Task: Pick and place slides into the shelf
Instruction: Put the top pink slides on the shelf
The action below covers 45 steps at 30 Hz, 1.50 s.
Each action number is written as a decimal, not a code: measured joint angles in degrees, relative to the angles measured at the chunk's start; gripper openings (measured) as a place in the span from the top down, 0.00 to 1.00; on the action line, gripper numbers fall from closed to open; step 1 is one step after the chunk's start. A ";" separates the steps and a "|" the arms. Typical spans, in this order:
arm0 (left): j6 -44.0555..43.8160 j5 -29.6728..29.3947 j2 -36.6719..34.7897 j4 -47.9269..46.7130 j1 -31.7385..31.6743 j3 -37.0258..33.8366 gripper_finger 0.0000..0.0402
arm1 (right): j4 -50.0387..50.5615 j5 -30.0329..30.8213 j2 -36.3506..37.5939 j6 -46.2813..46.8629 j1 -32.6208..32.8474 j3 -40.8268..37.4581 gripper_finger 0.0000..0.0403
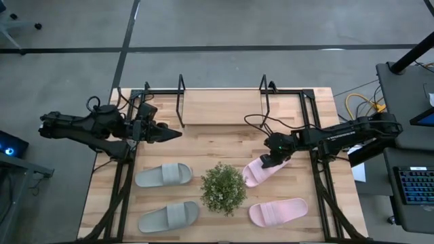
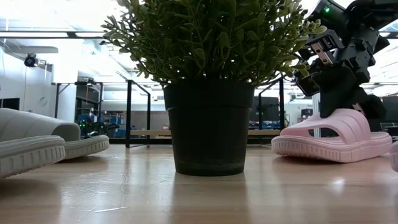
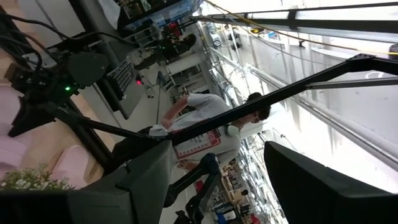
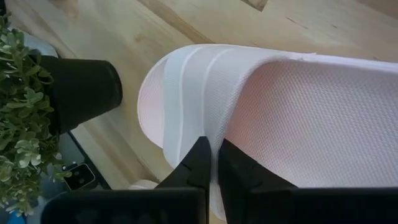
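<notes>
Two pale pink slides lie sole down on the table's right half, one (image 1: 261,171) beside the plant and one (image 1: 278,211) nearer the front edge. Two grey slides (image 1: 163,175) (image 1: 168,217) lie on the left half. The shelf (image 1: 224,107) stands at the far edge, its board between black rails. My right gripper (image 1: 273,161) is shut on the farther pink slide (image 2: 336,140). My left gripper (image 1: 173,133) is open above the table's far left, holding nothing. My right gripper pinches the pink slide's strap at its heel-side edge (image 4: 202,127), one finger on top of the strap and the other beneath it over the footbed. The fingers slant down from the table's right. The slide rests on its sole on the table.
A bushy green plant in a black pot (image 1: 224,188) stands between the grey and pink slides, close to the held slide's toe. Black frame bars (image 1: 122,183) run along both table sides. A person shows in the room beyond, in the left wrist view (image 3: 205,118).
</notes>
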<state>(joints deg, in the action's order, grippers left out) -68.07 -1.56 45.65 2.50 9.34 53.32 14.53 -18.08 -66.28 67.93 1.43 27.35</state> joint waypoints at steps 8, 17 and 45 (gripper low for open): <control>1.34 0.02 3.23 -0.07 0.00 -0.04 0.40 | 5.06 -0.37 1.72 -3.78 -1.69 3.21 0.98; 2.02 2.05 5.22 -0.21 -0.95 -0.09 0.40 | 20.98 0.03 1.81 -12.90 -5.64 14.52 0.98; 2.65 3.10 12.41 -8.68 -5.27 -0.35 0.40 | 37.45 5.31 -0.24 -20.78 -7.48 39.05 0.98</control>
<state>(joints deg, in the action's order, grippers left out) -65.43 1.54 58.06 -6.18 4.07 52.97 51.98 -12.78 -66.52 47.15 -6.04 66.40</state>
